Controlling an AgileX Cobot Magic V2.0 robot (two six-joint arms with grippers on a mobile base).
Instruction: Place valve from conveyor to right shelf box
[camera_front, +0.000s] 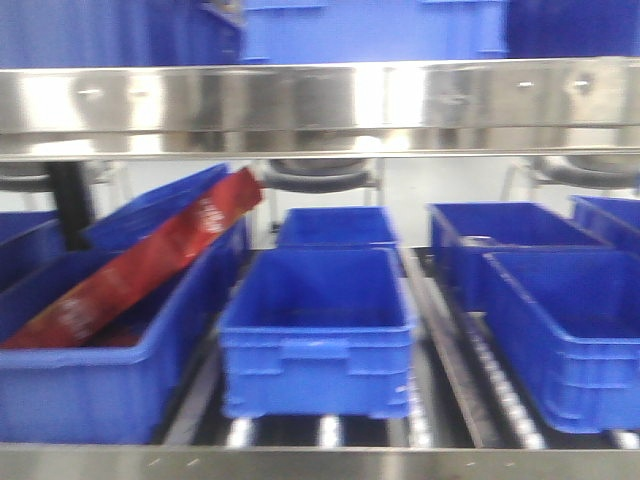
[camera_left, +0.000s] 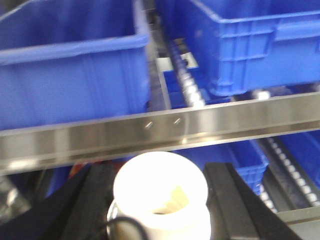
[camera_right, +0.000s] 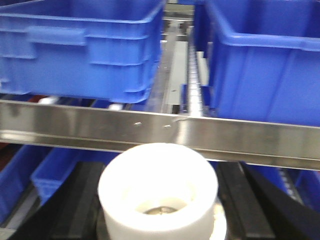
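In the left wrist view my left gripper (camera_left: 159, 197) is shut on a valve (camera_left: 160, 187), whose white round base faces the camera between the black fingers (camera_left: 227, 200). My right gripper (camera_right: 159, 197) is shut the same way on another valve (camera_right: 157, 185), with a bit of silver metal showing inside its white base. Both grippers hang just in front of the shelf's steel front rail (camera_right: 160, 132). A blue shelf box (camera_right: 265, 55) stands beyond the rail to the right of the right gripper. The conveyor is out of view. The front view shows neither gripper.
The roller shelf (camera_front: 440, 350) carries several blue boxes: a middle one (camera_front: 318, 335), right ones (camera_front: 565, 335), and a left one (camera_front: 100, 370) holding a red packet (camera_front: 140, 265). A steel upper shelf edge (camera_front: 320, 105) runs overhead. Further blue bins sit on the level below (camera_left: 235, 157).
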